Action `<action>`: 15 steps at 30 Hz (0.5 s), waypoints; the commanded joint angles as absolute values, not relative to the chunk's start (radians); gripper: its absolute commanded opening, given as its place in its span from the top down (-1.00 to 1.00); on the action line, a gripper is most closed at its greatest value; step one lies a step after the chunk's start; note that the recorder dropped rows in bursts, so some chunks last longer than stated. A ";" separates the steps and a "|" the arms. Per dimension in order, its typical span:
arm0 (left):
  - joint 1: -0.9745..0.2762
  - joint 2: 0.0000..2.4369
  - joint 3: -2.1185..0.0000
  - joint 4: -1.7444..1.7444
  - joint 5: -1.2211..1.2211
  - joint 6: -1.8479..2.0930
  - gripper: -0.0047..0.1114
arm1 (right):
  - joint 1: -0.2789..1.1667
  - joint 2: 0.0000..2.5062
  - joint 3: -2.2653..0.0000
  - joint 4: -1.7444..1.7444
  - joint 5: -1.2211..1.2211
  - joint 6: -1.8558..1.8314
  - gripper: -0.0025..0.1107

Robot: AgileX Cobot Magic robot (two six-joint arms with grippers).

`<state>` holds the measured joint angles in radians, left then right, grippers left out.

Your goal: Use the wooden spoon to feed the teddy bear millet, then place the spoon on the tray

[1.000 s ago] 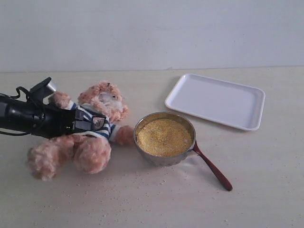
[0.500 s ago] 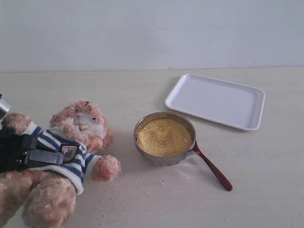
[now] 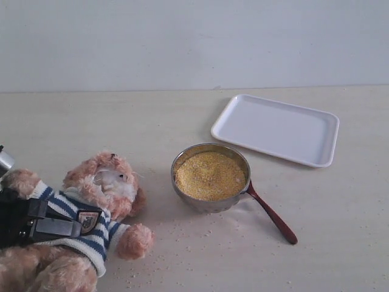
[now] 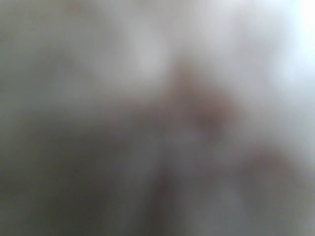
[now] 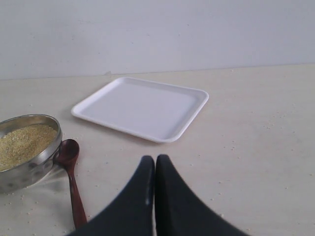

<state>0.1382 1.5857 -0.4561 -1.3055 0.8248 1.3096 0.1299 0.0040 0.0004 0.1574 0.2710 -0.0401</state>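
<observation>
**Exterior view, lower left.** The teddy bear (image 3: 100,201) leans tilted with its head toward the frame's centre. The left gripper (image 3: 58,227) clamps its striped shirt, with dark fingers (image 3: 51,227) closed across the torso. Part of the bear runs off the lower edge.

**Centre.** A round metal bowl (image 3: 209,205) stands on the pale table (image 3: 340,243), filled almost to the rim with the millet (image 3: 209,176). Stray grains (image 3: 182,234) speckle the table below and to the left of the bowl. The bear's nearer paw lies near the bowl but apart from it.

**Right of centre.** The wooden spoon (image 3: 273,218) lies flat on the table. Its round end is tucked against the bowl's lower-right wall, and its handle points to the lower right.

**Upper right.** The tray (image 3: 276,129) sits flat, just beyond the bowl and well apart from the spoon.

**Right wrist view.** The right gripper (image 5: 155,196) has its two black fingers pressed together, gripping nothing.

**Left wrist view.** The picture is wholly blurred, and nothing can be made out.
</observation>
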 commanded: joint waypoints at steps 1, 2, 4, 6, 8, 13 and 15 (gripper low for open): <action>0.142 1.577 -0.453 -1.326 0.841 1.307 0.81 | 0.128 0.000 0.000 0.152 0.258 -0.039 0.96; 0.142 1.577 -0.453 -1.322 0.841 1.306 0.81 | 0.128 0.000 0.000 0.152 0.258 -0.039 0.96; 0.142 1.577 -0.453 -1.320 0.841 1.306 0.81 | 0.128 0.000 0.000 0.152 0.258 -0.039 0.96; 0.142 1.577 -0.453 -1.318 0.841 1.306 0.81 | 0.128 0.000 0.000 0.152 0.258 -0.039 0.96; 0.142 1.577 -0.453 -1.315 0.830 1.306 0.81 | 0.128 0.000 0.000 0.152 0.258 -0.039 0.96; 0.142 1.577 -0.453 -1.312 0.788 1.304 0.81 | 0.128 0.000 0.000 0.152 0.258 -0.039 0.96; 0.142 1.577 -0.453 -1.312 0.784 1.304 0.81 | 0.128 0.000 0.000 0.152 0.258 -0.039 0.96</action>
